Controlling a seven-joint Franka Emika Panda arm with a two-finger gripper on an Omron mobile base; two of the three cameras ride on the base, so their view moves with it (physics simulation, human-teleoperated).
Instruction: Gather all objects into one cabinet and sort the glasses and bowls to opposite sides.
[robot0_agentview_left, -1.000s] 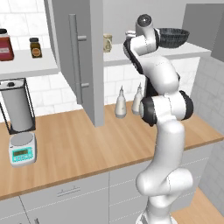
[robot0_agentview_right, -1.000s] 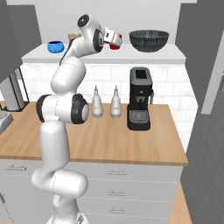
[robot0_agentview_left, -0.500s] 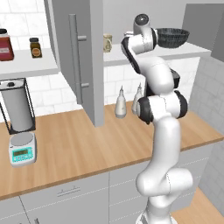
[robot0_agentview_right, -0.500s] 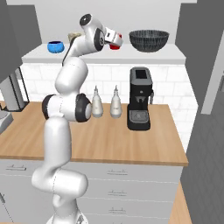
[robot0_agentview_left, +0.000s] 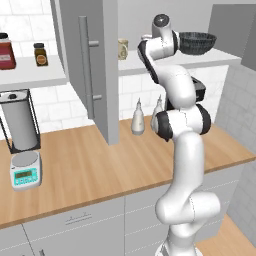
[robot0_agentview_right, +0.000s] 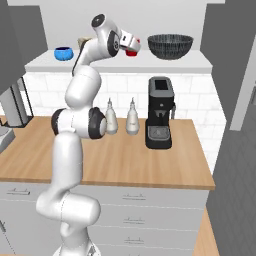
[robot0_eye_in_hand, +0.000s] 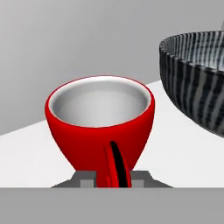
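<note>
The red cup (robot0_eye_in_hand: 100, 127) stands upright on the white shelf (robot0_agentview_right: 180, 62) of the open cabinet, just left of the dark-grey ribbed bowl (robot0_eye_in_hand: 197, 87). My gripper (robot0_eye_in_hand: 114, 168) is shut on the cup's red handle, with a grey fingertip (robot0_eye_in_hand: 117, 164) on each side. From the right base view, the gripper (robot0_agentview_right: 131, 47) reaches in from the left to the red cup (robot0_agentview_right: 131, 51), and the bowl (robot0_agentview_right: 170, 46) sits to its right. The blue bowl (robot0_agentview_right: 63, 52) rests at the shelf's left end. The cream cup (robot0_agentview_left: 122, 48) stands behind the arm.
The grey cabinet door (robot0_agentview_left: 107, 70) with its long bar handle (robot0_agentview_left: 83, 65) hangs open left of the arm. Below on the wooden counter stand a black coffee machine (robot0_agentview_right: 161, 120), two white bottles (robot0_agentview_right: 111, 117), a paper towel roll in a holder and a scale (robot0_agentview_left: 25, 172). Jars (robot0_agentview_left: 40, 54) sit on the left shelf.
The fingers have closed in on the red cup's handle. The arm has barely shifted, and the cup and bowls stay in place.
</note>
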